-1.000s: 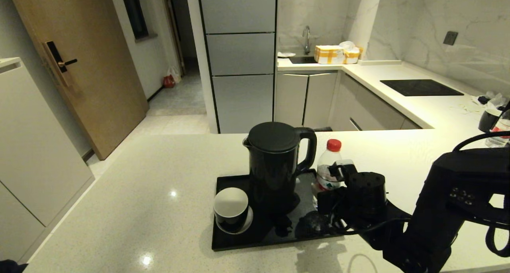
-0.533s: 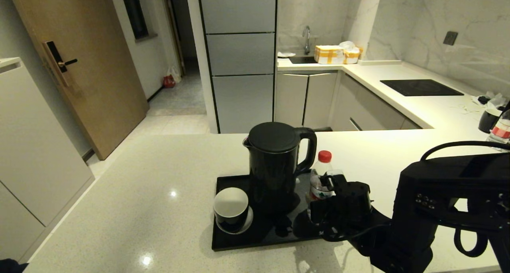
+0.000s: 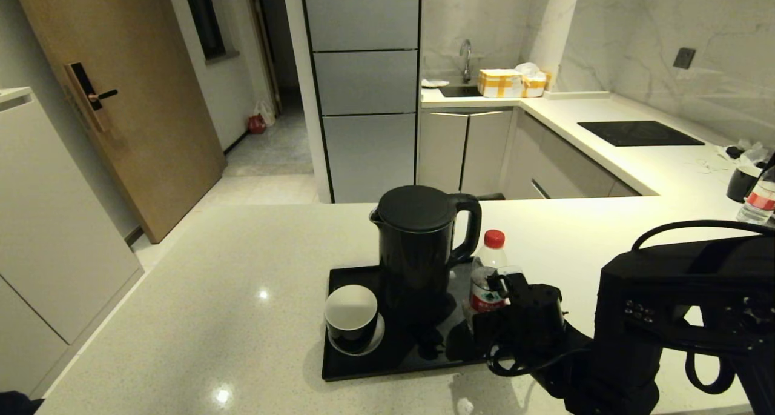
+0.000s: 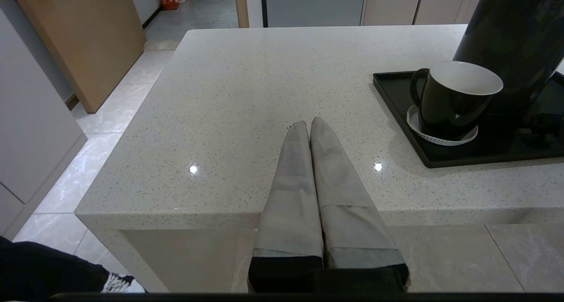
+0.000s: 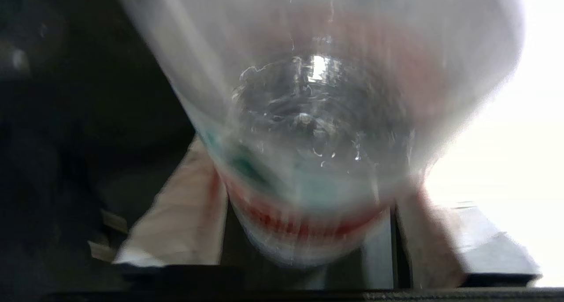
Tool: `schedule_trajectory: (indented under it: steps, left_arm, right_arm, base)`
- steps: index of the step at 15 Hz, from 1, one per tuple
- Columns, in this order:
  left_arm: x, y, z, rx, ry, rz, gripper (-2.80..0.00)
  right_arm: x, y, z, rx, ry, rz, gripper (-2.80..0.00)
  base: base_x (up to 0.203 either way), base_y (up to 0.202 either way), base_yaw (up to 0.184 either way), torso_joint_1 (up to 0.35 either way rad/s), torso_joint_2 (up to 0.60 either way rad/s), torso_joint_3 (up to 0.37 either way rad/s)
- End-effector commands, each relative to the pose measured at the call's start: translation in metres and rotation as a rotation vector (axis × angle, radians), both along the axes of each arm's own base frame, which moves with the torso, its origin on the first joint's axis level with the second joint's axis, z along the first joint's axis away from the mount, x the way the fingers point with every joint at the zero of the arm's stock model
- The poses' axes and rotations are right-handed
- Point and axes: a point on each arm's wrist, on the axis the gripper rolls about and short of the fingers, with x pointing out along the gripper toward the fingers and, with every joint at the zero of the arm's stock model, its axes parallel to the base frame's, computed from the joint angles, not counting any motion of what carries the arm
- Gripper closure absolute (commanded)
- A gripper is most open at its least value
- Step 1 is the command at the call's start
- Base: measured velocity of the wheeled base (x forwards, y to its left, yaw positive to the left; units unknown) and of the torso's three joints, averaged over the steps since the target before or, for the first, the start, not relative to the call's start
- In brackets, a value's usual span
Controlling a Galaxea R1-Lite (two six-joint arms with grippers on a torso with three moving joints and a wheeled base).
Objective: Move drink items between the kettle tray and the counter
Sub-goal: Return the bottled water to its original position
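In the left wrist view, the left pincer (image 4: 308,128), fingers pressed together and empty, idles over the speckled off-white counter (image 3: 200,294). Cup (image 3: 350,315) sits on the glossy black kettle tray (image 3: 363,366). The clear red-capped water bottle (image 3: 487,275) has come down onto the tray's right end; the right pincer (image 3: 499,291) brackets it, whether gripping or letting go I cannot tell.

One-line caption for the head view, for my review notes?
Right gripper around the water bottle on the kettle tray, beside the kettle and cup.
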Motion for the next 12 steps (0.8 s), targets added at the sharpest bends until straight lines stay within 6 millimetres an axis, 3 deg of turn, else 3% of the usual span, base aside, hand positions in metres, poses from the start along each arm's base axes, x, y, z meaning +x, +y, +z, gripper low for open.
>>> schedule_trajectory:
  steps: [1,8,12]
  left_arm:
    - [0.000,0.000,0.000,0.000,0.001,0.001,0.00]
    - [0.000,0.000,0.000,0.000,0.001,0.001,0.00]
    - [0.000,0.000,0.000,0.000,0.001,0.001,0.00]
  right_arm:
    - [-0.005,-0.003,0.003,0.011,-0.020,-0.001,-2.80]
    - [-0.038,-0.023,-0.006,-0.007,0.012,0.012,-2.80]
    - [-0.055,-0.036,0.008,0.005,0.031,-0.007,-2.80]
  base:
    - [0.000,0.000,0.000,0.000,0.00,0.000]
    - [0.000,0.000,0.000,0.000,0.00,0.000]
    - [0.000,0.000,0.000,0.000,0.00,0.000]
